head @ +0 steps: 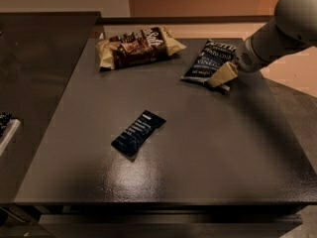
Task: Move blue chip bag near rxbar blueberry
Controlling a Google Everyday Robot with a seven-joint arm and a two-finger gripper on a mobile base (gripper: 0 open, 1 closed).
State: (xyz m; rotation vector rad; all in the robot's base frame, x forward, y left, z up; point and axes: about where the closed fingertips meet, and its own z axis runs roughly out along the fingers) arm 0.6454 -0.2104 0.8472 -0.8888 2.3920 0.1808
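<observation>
From the gripper (223,75) at the chip bag's (207,59) edge, open table (213,148) leads to the bar (138,132); the brown bag (138,47) lies aside.

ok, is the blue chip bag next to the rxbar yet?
No, the blue chip bag sits far back with the gripper at its edge, well apart from the rxbar blueberry.
</observation>
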